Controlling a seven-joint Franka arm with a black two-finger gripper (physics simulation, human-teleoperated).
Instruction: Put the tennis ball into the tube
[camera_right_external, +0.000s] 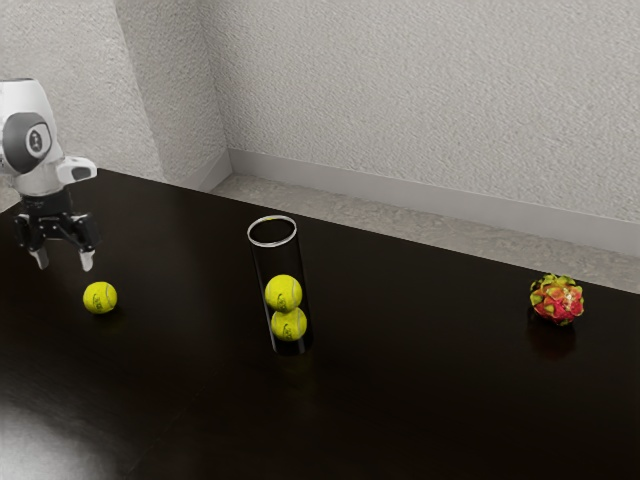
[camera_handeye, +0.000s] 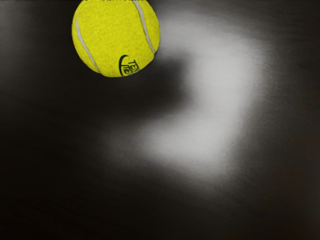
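My gripper is open, hanging above the table at the exterior view's left with nothing between its fingers. A loose yellow tennis ball lies on the table, lower than the fingertips and a little toward the exterior view's right of them. In the wrist view the same ball shows its white seams and dark lettering. The clear tube stands upright mid-table with a light rim around its open top. Inside it two tennis balls are stacked, an upper one and a lower one.
A red and yellow-green dragon fruit sits on the dark table at the exterior view's right, well away from the tube. Behind the table's far edge stands a pale textured wall.
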